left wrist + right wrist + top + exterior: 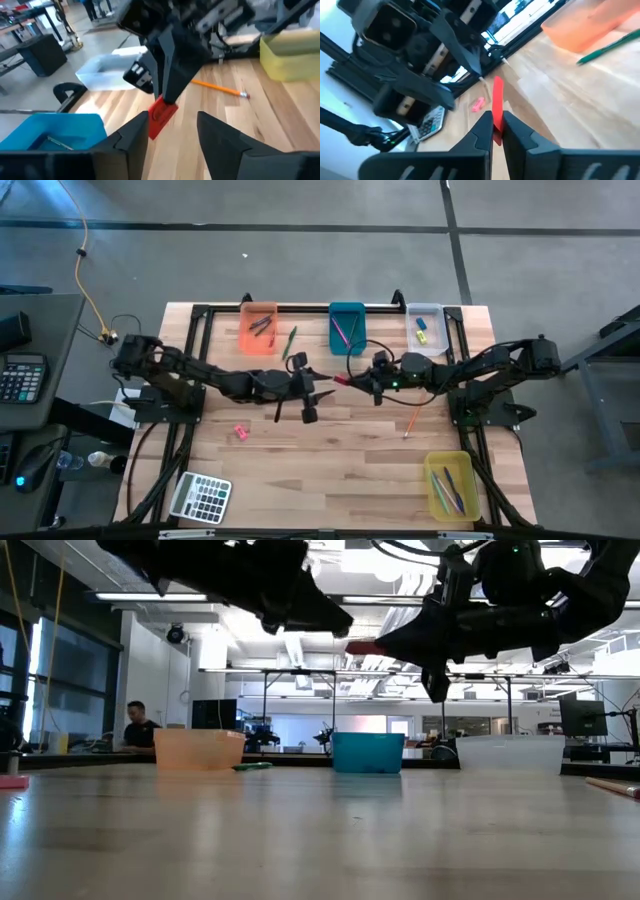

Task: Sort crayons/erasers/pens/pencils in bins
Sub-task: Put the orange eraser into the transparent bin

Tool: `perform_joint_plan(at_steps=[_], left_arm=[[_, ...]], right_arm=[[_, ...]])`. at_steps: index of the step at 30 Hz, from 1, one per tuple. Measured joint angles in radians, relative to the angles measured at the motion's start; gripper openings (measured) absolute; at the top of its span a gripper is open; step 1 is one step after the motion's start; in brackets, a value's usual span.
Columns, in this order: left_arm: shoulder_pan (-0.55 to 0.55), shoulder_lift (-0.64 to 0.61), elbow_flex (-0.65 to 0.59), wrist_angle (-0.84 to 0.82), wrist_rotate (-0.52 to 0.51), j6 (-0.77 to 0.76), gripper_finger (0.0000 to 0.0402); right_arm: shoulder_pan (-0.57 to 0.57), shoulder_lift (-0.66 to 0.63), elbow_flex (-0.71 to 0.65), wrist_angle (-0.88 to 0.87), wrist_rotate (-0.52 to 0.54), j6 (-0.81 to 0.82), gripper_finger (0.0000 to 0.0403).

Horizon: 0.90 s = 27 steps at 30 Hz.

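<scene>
My right gripper (pixel 348 380) is shut on a red eraser (pixel 496 102) above the table's middle, in front of the teal bin (pixel 347 327). My left gripper (pixel 322 385) is open and faces it. Its two fingers (pixel 131 139) stop just short of the eraser's free end (pixel 161 117), and I see no touch. A pink eraser (pixel 240 432) lies flat on the table at the near left. An orange pencil (pixel 411 423) lies to the right. A green pen (pixel 290 342) lies beside the orange bin (pixel 258 327). My right gripper pinches the red eraser's flat sides (pixel 496 131) between its two fingers, at one end. The fingers lie about level and point toward the table's left. The eraser's other end (pixel 365 647) sticks out past the fingertips, lifted clear of the table.
The clear bin (pixel 425 328) stands at the far right and holds small erasers. The yellow bin (pixel 452 485) at the near right holds several sticks. A grey calculator (pixel 200 497) lies at the near left. A person (pixel 138 726) sits far behind the table.
</scene>
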<state>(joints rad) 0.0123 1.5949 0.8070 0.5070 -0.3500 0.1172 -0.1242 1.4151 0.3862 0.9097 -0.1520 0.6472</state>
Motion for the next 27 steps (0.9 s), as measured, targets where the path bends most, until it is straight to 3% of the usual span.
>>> perform_joint_plan(at_steps=[7,16,20,27], left_arm=[[0.002,-0.044,-0.125,0.156,-0.11,-0.002,0.0147],[0.007,-0.044,-0.281,0.426,-0.123,-0.037,0.0101],[0.012,-0.044,-0.348,0.558,-0.134,-0.039,0.0077],[0.063,-0.044,-0.415,0.66,-0.133,-0.075,0.0032]], right_arm=[[-0.021,0.0,0.0,-0.036,0.077,-0.072,0.0012],[-0.115,-0.005,0.015,-0.152,0.098,-0.155,0.0012],[-0.147,-0.036,0.111,-0.413,0.134,-0.266,0.0012],[-0.185,-0.051,0.4,-1.037,0.323,-0.497,0.0012]])
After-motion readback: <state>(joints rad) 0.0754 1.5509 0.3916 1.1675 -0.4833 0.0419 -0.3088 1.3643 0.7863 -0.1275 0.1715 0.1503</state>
